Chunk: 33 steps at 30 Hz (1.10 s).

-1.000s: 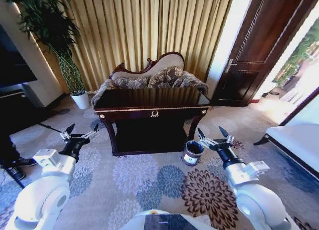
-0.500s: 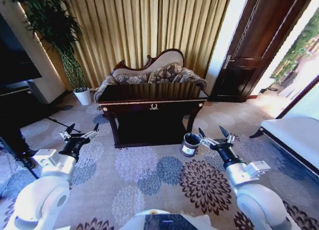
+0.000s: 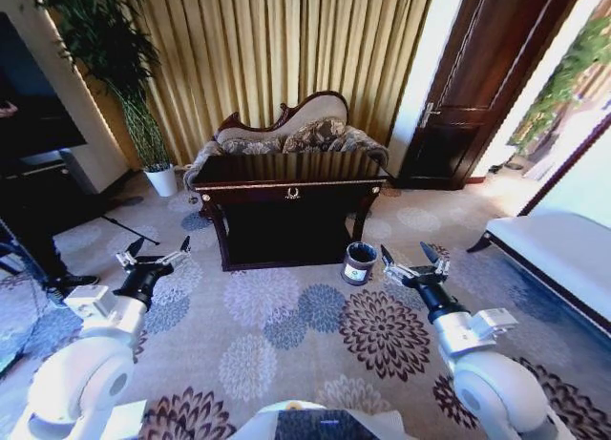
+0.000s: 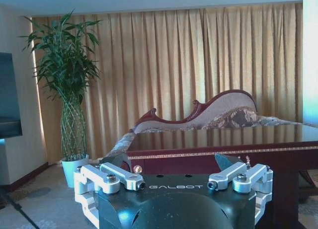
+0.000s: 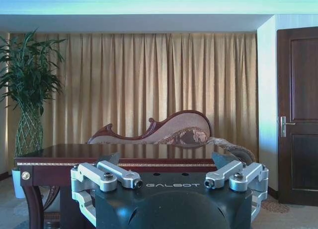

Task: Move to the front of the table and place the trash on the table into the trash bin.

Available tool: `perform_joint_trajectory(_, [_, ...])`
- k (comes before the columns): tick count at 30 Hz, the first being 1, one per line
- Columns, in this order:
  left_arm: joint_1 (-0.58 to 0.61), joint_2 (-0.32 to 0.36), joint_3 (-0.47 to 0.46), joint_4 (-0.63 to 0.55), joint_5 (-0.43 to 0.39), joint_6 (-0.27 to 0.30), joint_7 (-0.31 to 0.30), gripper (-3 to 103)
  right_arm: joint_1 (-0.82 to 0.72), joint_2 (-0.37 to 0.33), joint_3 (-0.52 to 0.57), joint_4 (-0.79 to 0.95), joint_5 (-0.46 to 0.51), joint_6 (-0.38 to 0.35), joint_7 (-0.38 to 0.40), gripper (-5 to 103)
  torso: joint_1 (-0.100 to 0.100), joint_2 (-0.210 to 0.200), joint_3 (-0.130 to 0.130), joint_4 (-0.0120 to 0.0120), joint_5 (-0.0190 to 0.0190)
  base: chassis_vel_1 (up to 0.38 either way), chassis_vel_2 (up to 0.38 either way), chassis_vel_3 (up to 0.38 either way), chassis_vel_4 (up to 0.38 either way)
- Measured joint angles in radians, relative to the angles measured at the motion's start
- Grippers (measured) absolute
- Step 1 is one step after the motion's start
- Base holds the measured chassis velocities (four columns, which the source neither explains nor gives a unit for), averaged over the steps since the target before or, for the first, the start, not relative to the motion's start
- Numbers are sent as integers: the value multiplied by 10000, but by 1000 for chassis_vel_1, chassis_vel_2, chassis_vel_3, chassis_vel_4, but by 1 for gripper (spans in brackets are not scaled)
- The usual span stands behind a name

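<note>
The dark glossy table [image 3: 291,184] with gold trim stands ahead at the centre, its top bare from here; it also shows as the table [image 4: 223,139] and the table [image 5: 99,150] in the wrist views. The trash is out of view. On the carpet by the table's front right leg stands the small round trash bin [image 3: 360,263]. My left gripper [image 3: 158,245] is open and held above table height at the left, well short of the table. Just right of the bin, my right gripper [image 3: 405,253] is open. Both the left gripper [image 4: 171,162] and the right gripper [image 5: 166,159] hold nothing.
A carved sofa [image 3: 286,135] sits right behind the table before gold curtains. A tall plant in a white pot [image 3: 160,180] stands back left, a dark cabinet [image 3: 38,192] at the left. A dark door [image 3: 477,87] and a white bench [image 3: 563,259] are at the right. Floral carpet lies between.
The whole head view has shifted: table and bin now look smaller and higher, so the camera has moved. Both arms keep the same open pose.
</note>
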Motion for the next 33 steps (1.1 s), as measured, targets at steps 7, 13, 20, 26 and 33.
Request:
perform_joint_trajectory(7, [-2, -47, 6, 0, -5, 0, 9, 100, 28, 19, -54, -134, -14, 211, -4, 100, -10, 8, -6, -2, 2, 179, -145, -168, 152])
perform_joint_trajectory(13, [58, -286, 73, 0, 1, 0, 6, 100, 189, 139, -84, -438, -9, 351, 2, 100, 8, -5, 4, -1, 7, 20, -7, -39, 20])
perform_joint_trajectory(20, [54, -849, 142, 0, 146, -5, -60, 100, 272, 324, -91, -805, -199, 621, 216, 100, 4, -4, 1, -2, 1, -17, 5, 11, -5])
perform_joint_trajectory(26, [86, -831, -1, 0, 371, -303, 58, 100, 276, 349, -102, -837, -270, 621, 325, 100, 0, 0, 0, -2, 3, 0, 0, 0, 0])
perform_joint_trajectory(33, [115, -761, 59, 0, 617, -607, 166, 100, 277, 349, -106, -837, -273, 614, 326, 100, -1, 1, 0, -1, 2, 0, 0, 0, 0])
